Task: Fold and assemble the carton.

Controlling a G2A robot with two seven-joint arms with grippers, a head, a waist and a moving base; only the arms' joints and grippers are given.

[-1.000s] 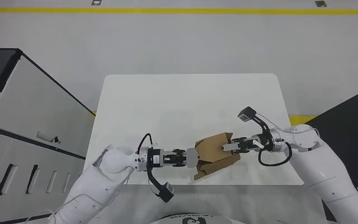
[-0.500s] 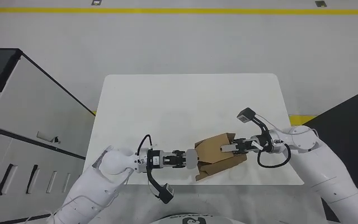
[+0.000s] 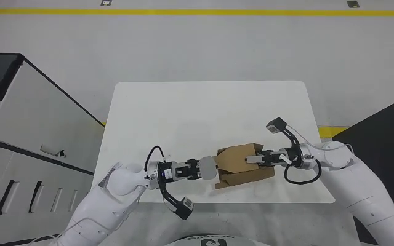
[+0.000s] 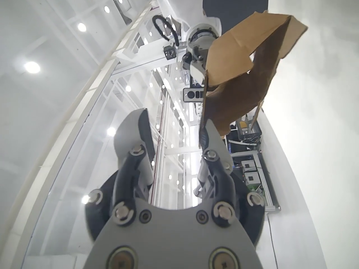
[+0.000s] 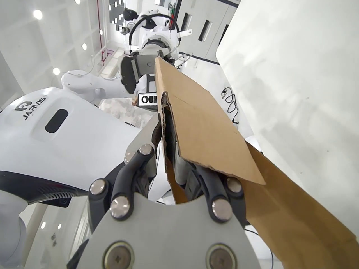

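A brown cardboard carton [image 3: 241,161], partly folded with loose flaps, hangs low over the front right part of the white table [image 3: 184,111]. My right gripper [image 3: 254,159] is shut on one wall of the carton [image 5: 202,130], a finger [image 5: 150,144] on each side of the cardboard. My left gripper [image 3: 208,167] stands open at the carton's opposite end. In the left wrist view its fingers [image 4: 209,137] are spread with nothing between them, one of them lying against an edge of the carton [image 4: 241,85]. The left gripper [image 5: 130,74] also appears beyond the carton in the right wrist view.
The table's front edge [image 3: 271,202] runs just below the carton. A grey cabinet [image 3: 37,123] stands to the left of the table. A yellow line [image 3: 197,11] crosses the floor at the back.
The carton has swung from a slant to nearly level and shifted a little right with the right gripper. The left gripper has edged up slightly at the carton's end.
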